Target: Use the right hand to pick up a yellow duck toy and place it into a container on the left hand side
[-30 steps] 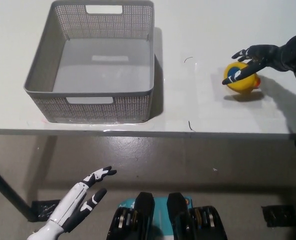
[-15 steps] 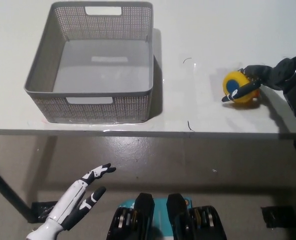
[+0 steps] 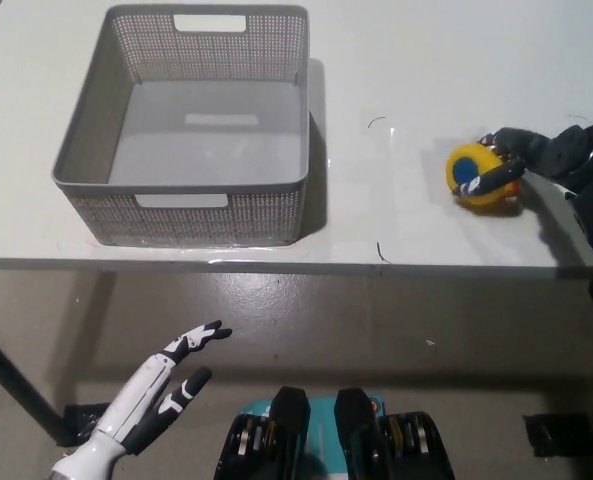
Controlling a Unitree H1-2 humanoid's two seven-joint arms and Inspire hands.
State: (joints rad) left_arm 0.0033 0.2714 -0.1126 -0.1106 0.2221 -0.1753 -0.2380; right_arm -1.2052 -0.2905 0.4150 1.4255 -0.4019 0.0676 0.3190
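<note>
Since the earlier frames, my right hand has closed its fingers around the yellow duck toy, which sits on the desk, not yet lifted. Grasp looks formed; I judge lifting comes next. Container lies well to the hand's left. Left hand is held open in front of the desk.

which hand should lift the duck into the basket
Right. The black right robot hand is already wrapped around the duck on the table; the white left robot hand is held open in front of the table edge, far from the duck.
</note>
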